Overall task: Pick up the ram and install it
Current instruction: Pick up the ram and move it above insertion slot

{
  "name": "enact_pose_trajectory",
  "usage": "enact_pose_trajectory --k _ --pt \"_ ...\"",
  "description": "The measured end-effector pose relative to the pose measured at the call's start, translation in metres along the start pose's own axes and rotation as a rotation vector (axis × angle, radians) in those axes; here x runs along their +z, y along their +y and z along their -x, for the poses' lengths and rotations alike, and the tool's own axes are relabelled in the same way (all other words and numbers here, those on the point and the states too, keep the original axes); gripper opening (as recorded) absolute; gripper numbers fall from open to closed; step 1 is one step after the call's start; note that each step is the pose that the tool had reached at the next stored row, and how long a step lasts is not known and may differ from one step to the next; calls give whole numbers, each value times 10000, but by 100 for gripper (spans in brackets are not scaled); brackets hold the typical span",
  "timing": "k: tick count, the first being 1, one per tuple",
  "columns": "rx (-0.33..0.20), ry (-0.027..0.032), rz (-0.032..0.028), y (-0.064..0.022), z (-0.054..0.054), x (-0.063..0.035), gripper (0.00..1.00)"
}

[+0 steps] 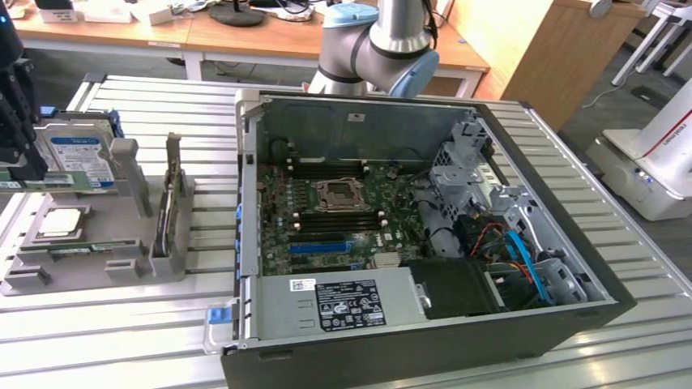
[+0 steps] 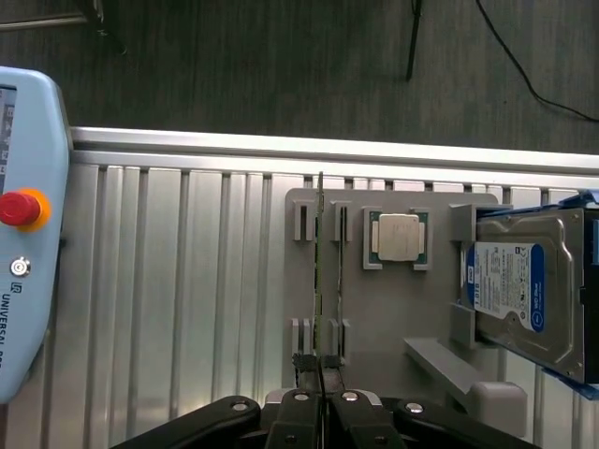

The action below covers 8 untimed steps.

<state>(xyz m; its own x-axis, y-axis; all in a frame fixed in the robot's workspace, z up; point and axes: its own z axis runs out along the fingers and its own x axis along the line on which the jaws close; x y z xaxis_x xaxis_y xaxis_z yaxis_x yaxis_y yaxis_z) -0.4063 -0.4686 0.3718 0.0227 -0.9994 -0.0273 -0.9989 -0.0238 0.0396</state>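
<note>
- Pincer [image 2: 320,404] is closed right down on the ram [image 2: 320,281]. Its pads squeeze the two flat faces, so the board shows edge-on as one thin line running out from betw. the fingertips.
- Ram looks held clear above the grey holder [image 2: 393,309], not seated: its line falls betw. the two rows of notched posts, not inside either (my reading).
- In the exterior view the ram is the green strip at the far left edge [image 1: 32,185], mid-height, under the dark pincer body and in front of the hard drive [image 1: 76,154].
- Gripping by the faces prob. keeps the stick vertical & its contact edge free.
- A second stick [image 2: 339,271] stands on edge in its posts just beside. The posts likely hold sticks upright so fingers can drop either side.
- The same holder carries the processor chip [image 2: 396,236] flat in a recess. It all sits on the slatted metal surface [image 2: 168,309].
- PC case [image 1: 433,356] lies on its side, panel off, centre-right of the exterior view, well apart from the ram.
- Its motherboard [image 1: 324,231] faces up w/ long black slots [image 1: 337,217] exposed. The ram isn't in any of them, so install not done.
</note>
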Motion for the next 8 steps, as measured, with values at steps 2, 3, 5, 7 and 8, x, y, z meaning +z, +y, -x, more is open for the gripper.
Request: enact_pose_trajectory --k 2,3,5,7,8 --pt "0 -1 -1 1 0 -17 12" --pt "0 0 0 1 1 -26 12" --pt "0 0 0 2 1 -46 12" --pt "0 0 0 3 2 -67 12" --pt "1 0 0 3 2 -78 12"
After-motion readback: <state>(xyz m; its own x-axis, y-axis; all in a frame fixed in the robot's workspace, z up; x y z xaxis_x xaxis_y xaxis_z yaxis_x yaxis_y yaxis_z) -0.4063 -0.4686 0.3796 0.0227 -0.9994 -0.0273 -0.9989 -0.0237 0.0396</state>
